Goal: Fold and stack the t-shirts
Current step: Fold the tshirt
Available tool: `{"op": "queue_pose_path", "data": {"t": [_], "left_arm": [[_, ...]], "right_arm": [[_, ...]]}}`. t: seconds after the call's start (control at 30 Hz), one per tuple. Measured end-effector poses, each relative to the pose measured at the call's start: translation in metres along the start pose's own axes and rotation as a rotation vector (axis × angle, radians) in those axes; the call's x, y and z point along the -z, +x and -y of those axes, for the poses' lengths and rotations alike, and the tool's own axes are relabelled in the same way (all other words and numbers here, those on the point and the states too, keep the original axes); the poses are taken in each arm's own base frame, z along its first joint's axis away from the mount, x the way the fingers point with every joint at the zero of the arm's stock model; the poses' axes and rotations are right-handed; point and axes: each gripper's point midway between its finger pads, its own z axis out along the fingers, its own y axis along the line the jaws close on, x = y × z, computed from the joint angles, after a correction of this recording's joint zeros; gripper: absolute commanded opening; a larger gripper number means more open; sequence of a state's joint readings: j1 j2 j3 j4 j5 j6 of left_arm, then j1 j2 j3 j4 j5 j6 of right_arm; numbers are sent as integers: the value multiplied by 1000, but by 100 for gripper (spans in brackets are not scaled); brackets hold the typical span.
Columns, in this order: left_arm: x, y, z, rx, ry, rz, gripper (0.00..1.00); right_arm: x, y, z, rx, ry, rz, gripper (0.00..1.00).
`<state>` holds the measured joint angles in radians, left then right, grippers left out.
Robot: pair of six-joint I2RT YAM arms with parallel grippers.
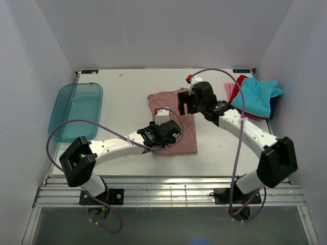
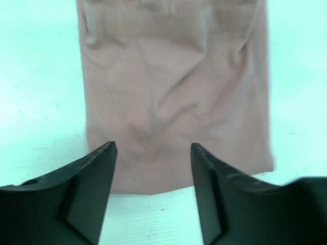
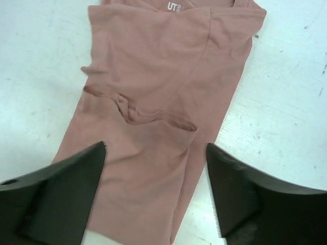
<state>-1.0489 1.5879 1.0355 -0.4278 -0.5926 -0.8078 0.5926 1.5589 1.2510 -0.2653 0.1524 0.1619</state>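
Surface (image 1: pixel 127 92): white, carrying every item below.
Left arm (image 1: pixel 115 146): reached in over the hem end of the shirt; the left jaws stood apart and empty well above the cloth.
Right arm (image 1: pixel 245 130): reached across the collar half; the right jaws were likewise spread wide, gripping nothing.
Dusty-pink t-shirt (image 1: pixel 188 138): lay mid-surface as a narrow strip, sides and sleeves turned inward, collar toward the back.
Tray (image 1: pixel 61 127): translucent teal, at the left edge, well apart from the shirt.
Heap of t-shirts (image 1: pixel 258 97): turquoise, red, pink and dark blue, unfolded at the back right.
Sleeve crease (image 3: pixel 130 113): a bunched ridge across the strip.
Step in hand: probably the crosswise fold. Flatten the ridge first, pinch each hem corner through all layers, carry them low toward the collar, and square the edges before release.
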Motion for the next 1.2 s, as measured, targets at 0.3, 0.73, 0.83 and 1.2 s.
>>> {"op": "queue_pose_path", "data": {"t": [0.3,0.73,0.83,1.2], "left_arm": [[33,-37,-19,48,-35,73,86],[-9,63,-80,19,-61,-162,87],[-17,65,-87,54,-40,-162,87],[-25,52,-67,126,80,-132,84]], "right_arm": [[47,108,-1,-76,-55,-146,94],[62,187,-2,-189,-70,-284,95],[60,196,-3,-203,-72,-290,95],[49,223,-1,-243,-59,-327,92]]}}
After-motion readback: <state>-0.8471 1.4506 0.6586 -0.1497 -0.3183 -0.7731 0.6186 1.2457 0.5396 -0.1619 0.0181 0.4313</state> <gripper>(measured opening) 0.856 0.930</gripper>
